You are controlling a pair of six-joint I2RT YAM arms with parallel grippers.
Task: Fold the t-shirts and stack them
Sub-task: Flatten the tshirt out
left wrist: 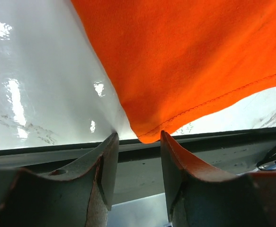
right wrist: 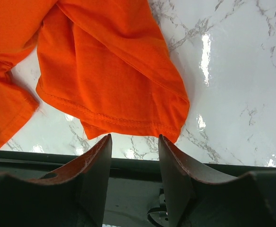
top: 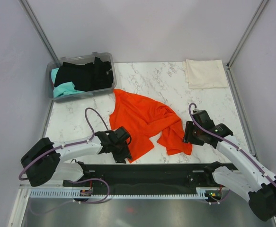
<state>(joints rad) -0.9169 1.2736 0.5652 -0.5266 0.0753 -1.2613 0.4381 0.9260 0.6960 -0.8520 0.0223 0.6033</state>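
From where I stand, the crumpled bright orange-red cloth t-shirt (top: 142, 118) lies in the middle of the white marble-patterned table (top: 152, 80). It is rumpled and half doubled over itself, with one hem corner trailing to the near edge on the left and a bunched flap down at the near right. That seems to be why both arms sit low and close. The left gripper (left wrist: 138, 138) has its two fingers spread apart with nothing between them, and the shirt's hem corner lies right at the gap, lined up for a pinch. The right gripper (right wrist: 135, 139) is likewise spread and empty, with the stitched hem of the flap just ahead of its tips. My guess is that they mean to take two hem points and pull the cloth out flat before any folding. A folded cream-white cloth t-shirt (top: 205, 73) waits at the far right corner, probably the base of the stack. A black t-shirt (top: 88, 73) and a teal t-shirt (top: 62, 87) sit heaped in the clear grey plastic bin (top: 79, 57) at the far left. Bare marble shows beyond the orange cloth and to its right, so spreading away from the arms looks easy. On the near side the long black rail (top: 152, 170) runs along the table's edge just behind both grippers, leaving little room there.
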